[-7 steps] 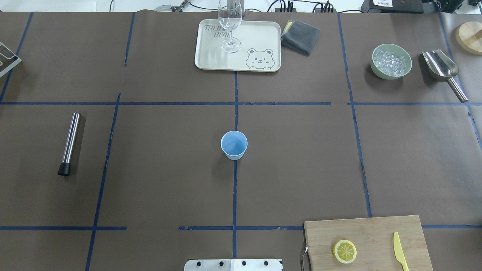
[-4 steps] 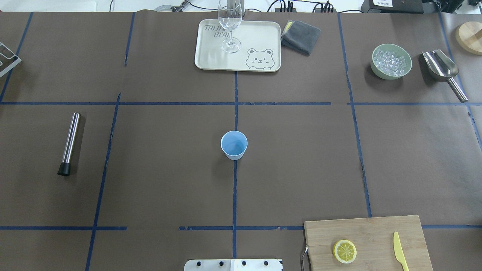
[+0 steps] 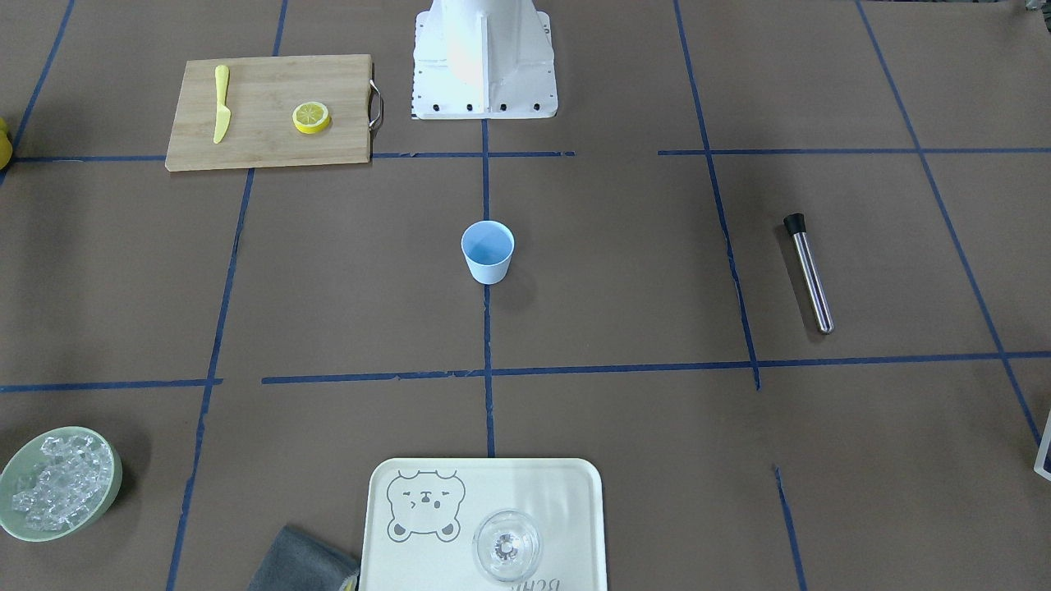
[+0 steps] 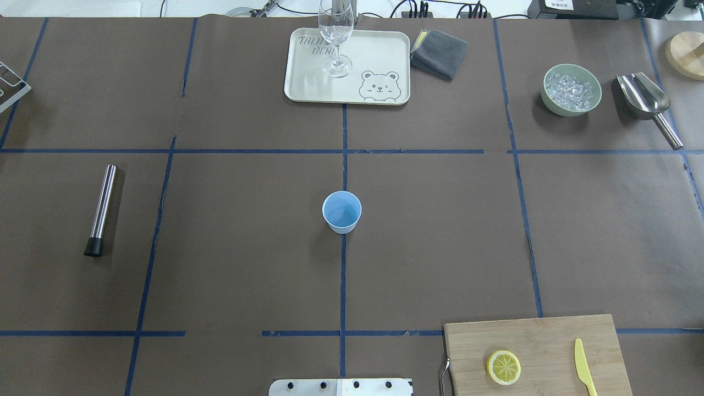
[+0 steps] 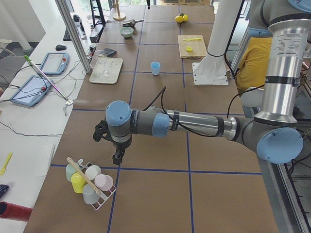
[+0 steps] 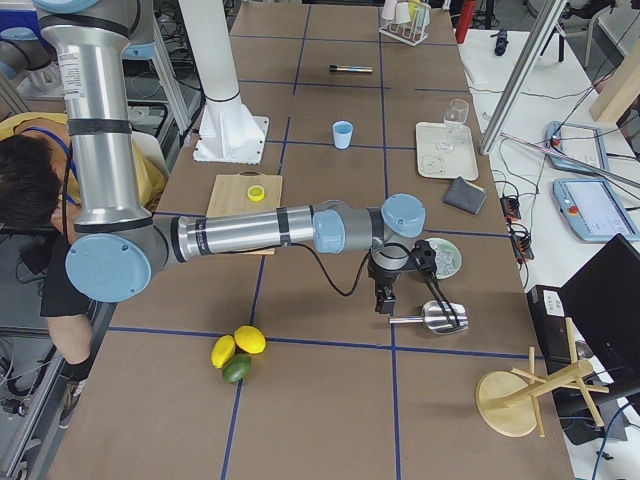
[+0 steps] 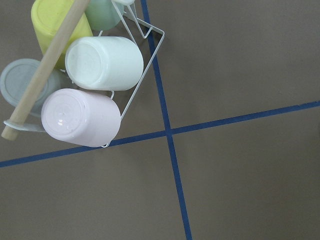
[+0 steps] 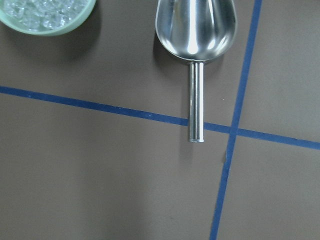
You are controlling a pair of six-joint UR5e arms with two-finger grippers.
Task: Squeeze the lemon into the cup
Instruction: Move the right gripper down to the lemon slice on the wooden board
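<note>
The lemon slice (image 4: 503, 367) lies flat on a wooden cutting board (image 4: 550, 335) at the near right of the table; it also shows in the front view (image 3: 311, 116). The light blue cup (image 4: 341, 212) stands upright at the table's middle, also in the front view (image 3: 488, 251). Only one slice shows. My left gripper (image 5: 118, 158) hangs over the far left end beside a rack of cups (image 5: 90, 182); my right gripper (image 6: 383, 298) hangs at the far right end near the metal scoop (image 6: 432, 317). Both show only in side views, so I cannot tell whether they are open or shut.
A yellow knife (image 4: 584, 367) lies on the board right of the slice. A tray (image 4: 379, 55) with a clear wine glass (image 4: 335, 33), a grey cloth (image 4: 439, 53), a green bowl of ice (image 4: 571, 89) and a steel muddler (image 4: 102, 209) lie around the table.
</note>
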